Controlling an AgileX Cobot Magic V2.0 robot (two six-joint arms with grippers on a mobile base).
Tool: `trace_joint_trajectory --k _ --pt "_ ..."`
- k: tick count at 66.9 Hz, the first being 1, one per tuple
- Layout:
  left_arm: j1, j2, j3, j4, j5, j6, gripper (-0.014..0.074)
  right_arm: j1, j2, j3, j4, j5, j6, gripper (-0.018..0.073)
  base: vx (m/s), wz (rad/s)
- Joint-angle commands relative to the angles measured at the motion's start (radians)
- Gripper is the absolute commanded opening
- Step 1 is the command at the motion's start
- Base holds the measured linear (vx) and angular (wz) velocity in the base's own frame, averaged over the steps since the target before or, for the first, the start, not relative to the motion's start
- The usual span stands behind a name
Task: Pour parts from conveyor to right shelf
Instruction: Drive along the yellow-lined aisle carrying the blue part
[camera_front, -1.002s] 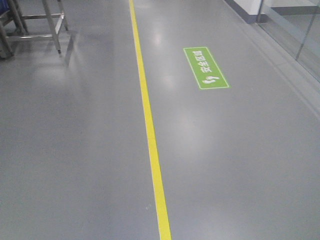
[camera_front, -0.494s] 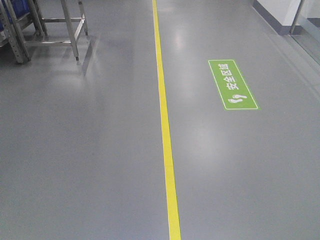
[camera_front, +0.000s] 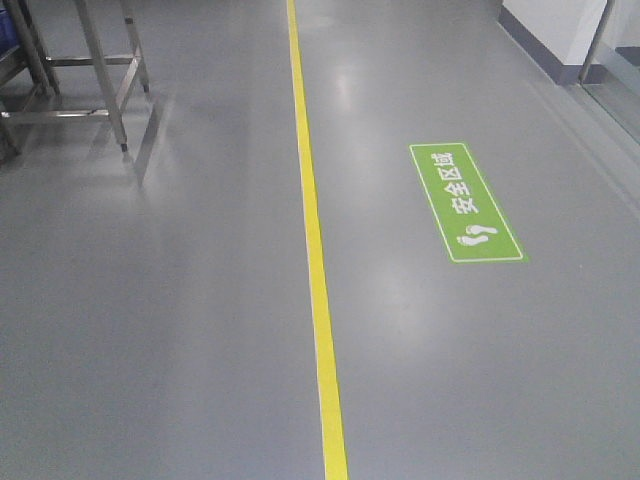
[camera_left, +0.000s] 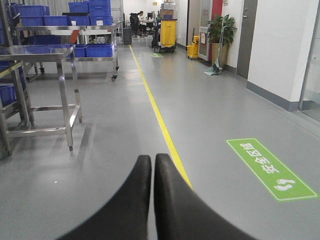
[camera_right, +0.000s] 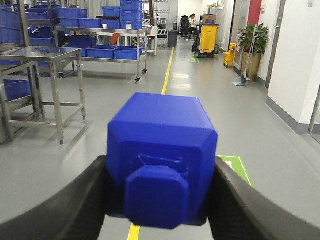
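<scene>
The green sign (camera_front: 465, 200) has slid nearer in my front view, so I'm driving on, rack (camera_front: 105, 75) at far left; right jaws clamped on the block (camera_right: 160, 145), left jaws together, empty

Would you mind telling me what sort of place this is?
Probably a factory or warehouse floor: steel racks holding blue bins, a yellow lane line, and a green floor sign.

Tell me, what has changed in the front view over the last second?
The green floor sign has slid lower and rightward in the front view and the steel table legs lower too, so the robot seems to be rolling forward. The yellow line still runs ahead.
</scene>
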Motion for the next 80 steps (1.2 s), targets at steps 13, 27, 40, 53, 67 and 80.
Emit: trace_joint_trajectory --k 13,27,40,53,67,80 --pt "-0.006 -0.012 -0.019 -0.006 -0.079 -0.008 -0.0006 -0.004 0.017 -0.027 -0.016 -0.079 -0.007 -0.0005 0.60 -0.02" --pt "-0.006 -0.012 -0.019 -0.006 -0.079 -0.008 -0.0006 -0.004 0.017 -0.027 -0.016 -0.079 -0.007 -0.0005 0.64 0.08" --pt "-0.006 -0.012 -0.019 -0.006 -0.079 -0.008 -0.0006 -0.004 0.017 -0.027 -0.016 -0.079 -0.007 -0.0005 0.69 0.15" --pt "-0.006 -0.012 -0.019 -0.006 -0.079 -0.008 -0.0006 -0.004 0.017 -0.027 -0.016 -0.079 -0.007 -0.0005 0.70 0.15" --pt "-0.006 -0.012 -0.019 -0.006 -0.079 -0.008 -0.0006 -0.004 0.017 -0.027 -0.016 -0.079 -0.007 -0.0005 0.69 0.06" --pt "-0.006 -0.012 -0.019 -0.006 -0.079 -0.008 -0.0006 -0.004 0.017 -0.027 -0.016 -0.079 -0.007 -0.0005 0.71 -0.02"
